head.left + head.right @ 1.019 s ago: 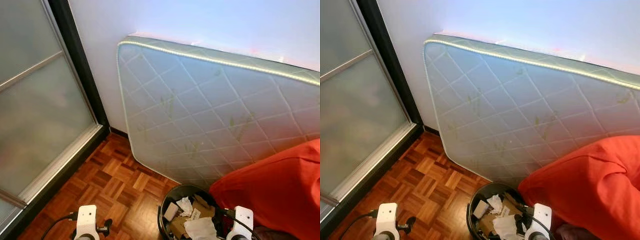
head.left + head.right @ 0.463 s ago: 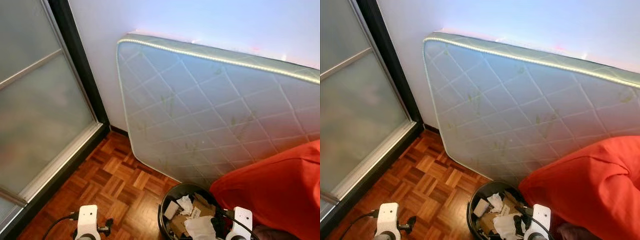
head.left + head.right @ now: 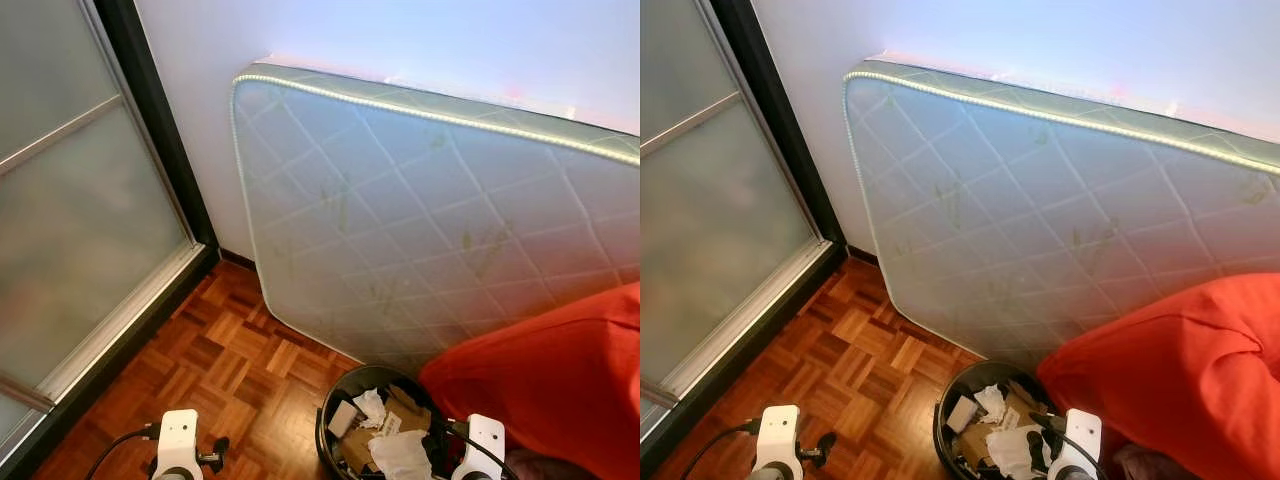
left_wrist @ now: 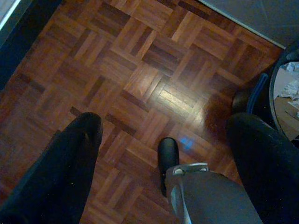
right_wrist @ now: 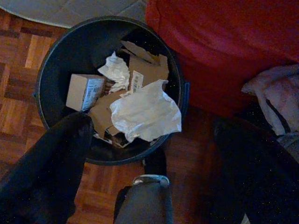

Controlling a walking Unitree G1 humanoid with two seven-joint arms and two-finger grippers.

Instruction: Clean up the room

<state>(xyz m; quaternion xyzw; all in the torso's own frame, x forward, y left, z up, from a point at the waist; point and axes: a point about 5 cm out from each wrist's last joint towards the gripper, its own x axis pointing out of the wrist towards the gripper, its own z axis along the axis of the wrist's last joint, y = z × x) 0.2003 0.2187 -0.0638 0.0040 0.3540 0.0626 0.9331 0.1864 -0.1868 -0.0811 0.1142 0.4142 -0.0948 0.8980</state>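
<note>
At the bottom edge of the left eye view the two white wrist mounts poke up, the left arm [image 3: 176, 445] at lower left over bare floor and the right arm [image 3: 484, 447] at lower right beside the bin. In the left wrist view the left gripper [image 4: 173, 135] has its two black fingers [image 4: 70, 163] spread wide apart with nothing between them but the parquet floor [image 4: 140, 70]; a sliver of the bin's rim shows at that frame's right edge. In the right wrist view the right gripper [image 5: 149, 135] is likewise spread wide and empty, one finger [image 5: 51, 163] at the lower left and the other at the lower right of the frame, hanging above the bin [image 5: 53, 49]. The bin is a round black one, sitting at the bottom centre of the left eye view [image 3: 340, 400], on the floor between the parquet and a red cloth. Inside lie crumpled white paper [image 5: 145, 111], brown cardboard scraps [image 5: 147, 67] and a small box [image 5: 84, 92]. The red cloth [image 3: 550, 380] fills the lower right of the eye views, touching the bin's side; a pale fabric bundle [image 5: 271, 98] lies by it in the right wrist view. Behind them a quilted mattress [image 3: 420, 210] leans on edge against the white wall [image 3: 400, 40], across the middle and right. At far left stands a frosted sliding door [image 3: 70, 200] in a dark frame.
</note>
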